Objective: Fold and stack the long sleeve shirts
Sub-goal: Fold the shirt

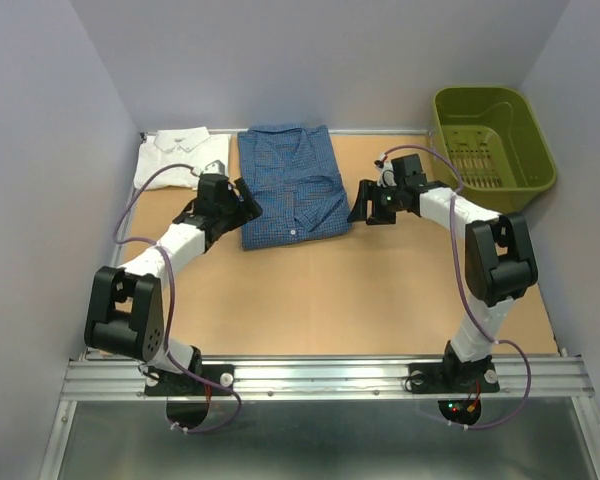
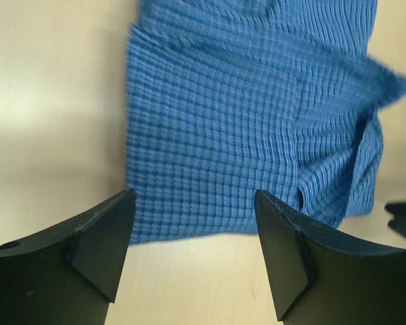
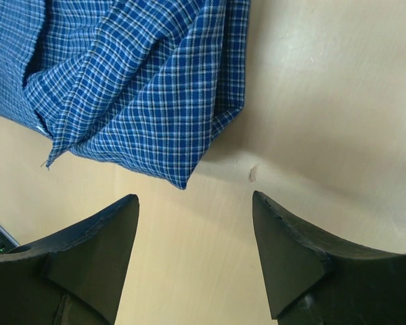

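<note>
Folded blue shirt (image 1: 290,185) at twelve o'clock, with open table (image 1: 330,300) toward six. The left claw (image 1: 245,207) sits at its eight and the right claw (image 1: 360,210) at its four, both spread wide and empty, elbows out.

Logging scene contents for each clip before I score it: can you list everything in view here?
blue checked shirt: one, dark blue with a fine check, folded, far middle of the table
white shirt: one, white, folded, far left corner, beside the blue one, not stacked on it
basket: one, olive green, far right corner
table: one, tan top
rail: one, silver, near edge, under both arm bases
left arm: one, black and white, reaching to the blue shirt's left side
right arm: one, black and white, reaching to the blue shirt's right side
left fingers: two, black, open, holding nothing
right fingers: two, black, open, holding nothing
</note>
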Robot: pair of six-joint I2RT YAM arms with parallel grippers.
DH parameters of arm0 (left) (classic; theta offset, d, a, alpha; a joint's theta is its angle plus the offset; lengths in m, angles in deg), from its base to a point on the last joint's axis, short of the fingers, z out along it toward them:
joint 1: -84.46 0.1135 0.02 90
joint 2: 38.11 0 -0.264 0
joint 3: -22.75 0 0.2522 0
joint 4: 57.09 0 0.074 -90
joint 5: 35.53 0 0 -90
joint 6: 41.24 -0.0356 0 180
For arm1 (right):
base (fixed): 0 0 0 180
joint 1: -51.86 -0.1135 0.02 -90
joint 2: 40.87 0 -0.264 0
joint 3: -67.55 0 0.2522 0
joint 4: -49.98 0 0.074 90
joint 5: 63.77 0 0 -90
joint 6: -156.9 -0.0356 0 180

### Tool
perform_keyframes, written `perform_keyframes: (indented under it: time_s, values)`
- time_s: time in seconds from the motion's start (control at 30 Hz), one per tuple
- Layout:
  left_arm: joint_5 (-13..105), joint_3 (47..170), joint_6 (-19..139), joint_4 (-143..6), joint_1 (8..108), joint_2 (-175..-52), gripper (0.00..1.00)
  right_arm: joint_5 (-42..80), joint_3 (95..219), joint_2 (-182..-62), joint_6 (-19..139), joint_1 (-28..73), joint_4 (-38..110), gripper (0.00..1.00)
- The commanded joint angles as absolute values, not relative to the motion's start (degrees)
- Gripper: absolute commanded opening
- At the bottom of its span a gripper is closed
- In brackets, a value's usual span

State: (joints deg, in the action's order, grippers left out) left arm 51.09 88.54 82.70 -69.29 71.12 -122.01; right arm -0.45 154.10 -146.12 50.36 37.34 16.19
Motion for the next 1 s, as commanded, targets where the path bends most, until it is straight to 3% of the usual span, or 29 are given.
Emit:
perform_keyframes:
  time_s: [0.0,0.27,0.67,0.97]
  values:
    - [53.85,90.03,78.21,-67.16,64.88,-119.49,0.82,-4.80,151.89,-145.02,47.83,37.80,26.72,0.74]
    - [68.96,101.70,65.57,-66.72,47.64,-129.15,0.75,0.99,148.46,-140.99,43.44,37.98,29.45,0.75]
    - [68.27,112.36,59.31,-69.53,44.38,-142.34,0.57,4.08,142.48,-131.93,41.24,37.98,29.89,0.75]
    - [65.02,113.59,58.17,-70.59,43.24,-144.28,0.52,4.08,141.43,-130.26,41.06,38.06,29.80,0.75]
